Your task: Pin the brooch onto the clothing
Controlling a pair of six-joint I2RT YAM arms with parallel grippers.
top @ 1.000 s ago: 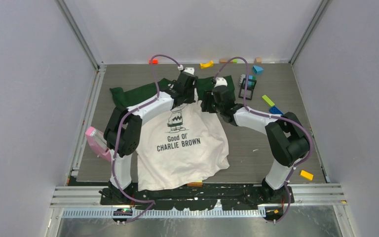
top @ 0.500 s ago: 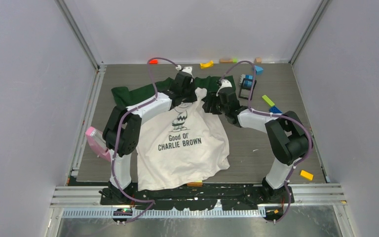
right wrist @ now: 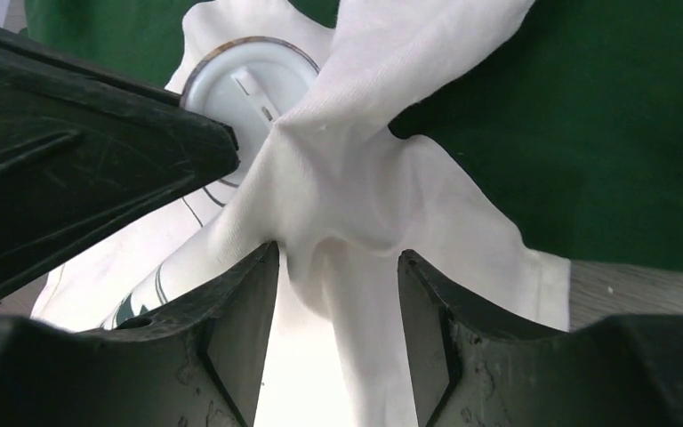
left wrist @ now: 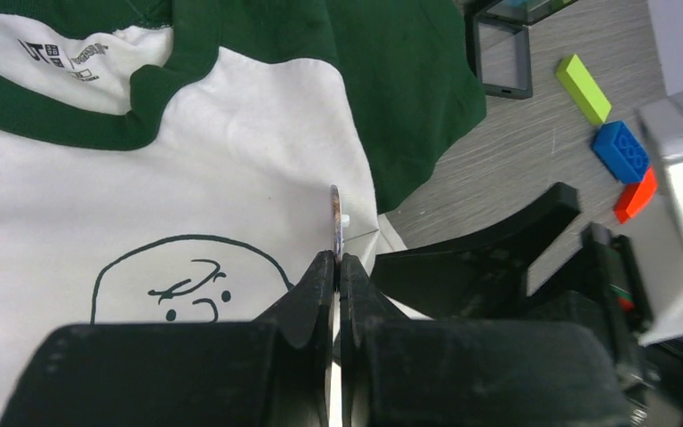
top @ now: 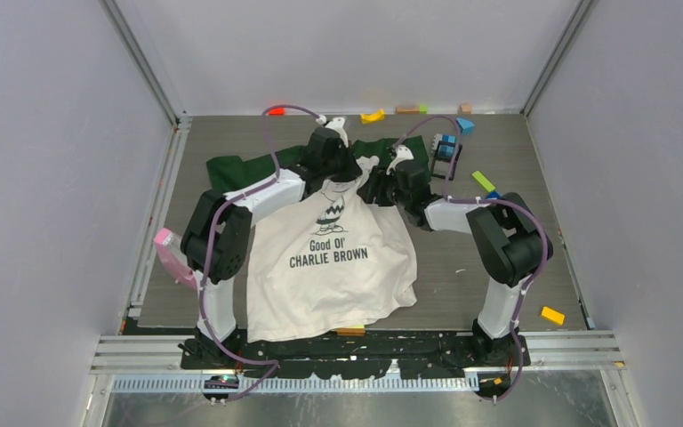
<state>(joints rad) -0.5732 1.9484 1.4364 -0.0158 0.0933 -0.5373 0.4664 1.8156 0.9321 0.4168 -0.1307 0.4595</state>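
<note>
The clothing (top: 338, 276), a white T-shirt with dark green sleeves and collar, lies on the table; the print shows in the left wrist view (left wrist: 231, 160). My left gripper (top: 349, 171) (left wrist: 338, 258) is shut on the brooch (left wrist: 335, 213), seen edge-on over the shirt's right shoulder. In the right wrist view the brooch's white back with a metal rim (right wrist: 240, 84) presses into bunched white cloth (right wrist: 365, 178). My right gripper (top: 375, 185) (right wrist: 338, 258) is open, and a raised fold of that cloth stands between its fingers.
Toy blocks lie along the back and right: yellow (top: 372, 116), a black frame stack (top: 445, 147), green (top: 483, 181) and another yellow (top: 551, 315). A pink object (top: 173, 253) lies at the table's left edge. The two grippers are almost touching.
Both grippers have stayed close together at the shirt's right shoulder. The shirt has shifted slightly and its collar area has bunched up.
</note>
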